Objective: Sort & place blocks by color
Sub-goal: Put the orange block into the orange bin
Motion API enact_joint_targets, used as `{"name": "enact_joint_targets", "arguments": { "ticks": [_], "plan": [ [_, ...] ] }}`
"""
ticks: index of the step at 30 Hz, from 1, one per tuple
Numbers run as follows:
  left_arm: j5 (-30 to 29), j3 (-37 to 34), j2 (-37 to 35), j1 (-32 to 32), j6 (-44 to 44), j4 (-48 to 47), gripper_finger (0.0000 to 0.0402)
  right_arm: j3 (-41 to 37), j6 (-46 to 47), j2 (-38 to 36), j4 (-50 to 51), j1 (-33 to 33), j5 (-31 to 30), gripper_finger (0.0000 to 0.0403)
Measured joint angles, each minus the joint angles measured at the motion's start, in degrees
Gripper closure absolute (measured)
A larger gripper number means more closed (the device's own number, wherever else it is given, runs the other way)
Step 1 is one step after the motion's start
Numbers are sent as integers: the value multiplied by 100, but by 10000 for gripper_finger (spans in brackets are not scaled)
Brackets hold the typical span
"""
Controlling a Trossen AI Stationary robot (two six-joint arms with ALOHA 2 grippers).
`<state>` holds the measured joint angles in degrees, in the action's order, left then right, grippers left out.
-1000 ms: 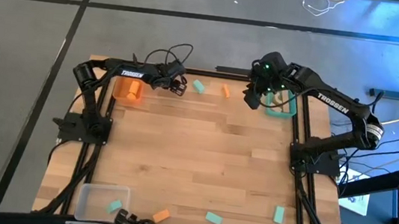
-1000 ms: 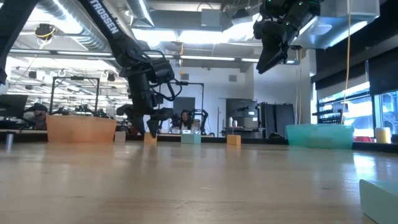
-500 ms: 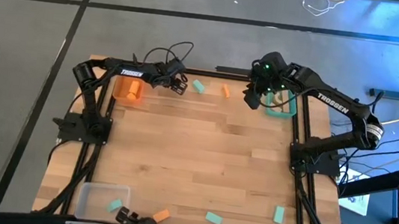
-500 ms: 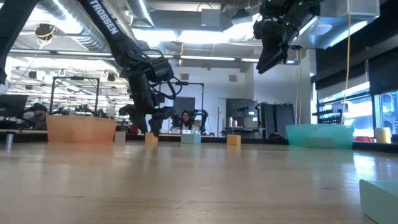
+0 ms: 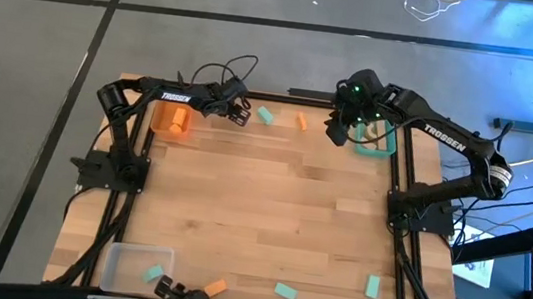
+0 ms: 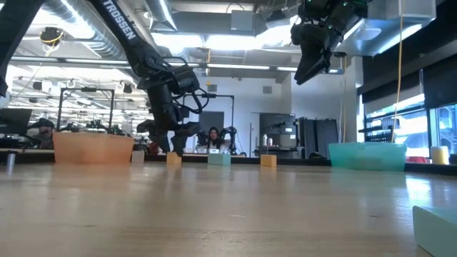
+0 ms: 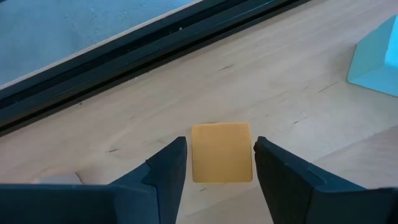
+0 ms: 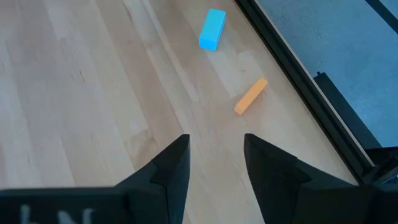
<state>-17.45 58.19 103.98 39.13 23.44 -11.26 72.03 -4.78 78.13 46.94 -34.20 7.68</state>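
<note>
Showing almost no change over the last second. Catching only a slight shift of the left gripper (image 5: 239,116) at the far edge of the surface (image 5: 270,210), just beside the orange bin (image 5: 172,120). Finding it hovering low over a square orange block (image 7: 222,154), with fingers apart, straddling the block on both sides and narrowing a touch without yet clamping it. Probably lining up a pick, with the block lying flat on the wood and its matching bin close by. Finding the right gripper (image 5: 337,129) just as before, hanging beside the teal bin (image 5: 373,142) with fingers apart and carrying nothing.

Revealing in the left wrist view what the overhead view is hiding under the gripper: the orange block centred between the fingers, with thin gaps on either side, and a corner of a teal block (image 7: 376,59) nearby. Offering overhead the wider layout instead: that teal block and a slim orange block (image 5: 302,121) lying between the two arms, and more blocks waiting along the near edge. Showing only in the low view the right gripper raised well clear of the surface.
</note>
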Motion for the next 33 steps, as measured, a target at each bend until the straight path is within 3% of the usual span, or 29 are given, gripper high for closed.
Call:
{"name": "enact_joint_targets", "arguments": {
  "ticks": [9, 19, 25, 33],
  "plan": [
    [0, 0, -9, -4, -2, 0, 275, 0, 0, 0, 0, 0, 0, 251],
    [74, 2, -110, -26, 39, -36, 284, 0, 0, 2, 0, -2, 0, 251],
    [39, 4, -547, -110, 38, -249, 286, 0, -1, 2, 2, -2, -1, 251],
    [-232, 4, -1500, -135, 398, -1425, 286, 0, 0, 2, 2, -2, 0, 251]
  ]
}}
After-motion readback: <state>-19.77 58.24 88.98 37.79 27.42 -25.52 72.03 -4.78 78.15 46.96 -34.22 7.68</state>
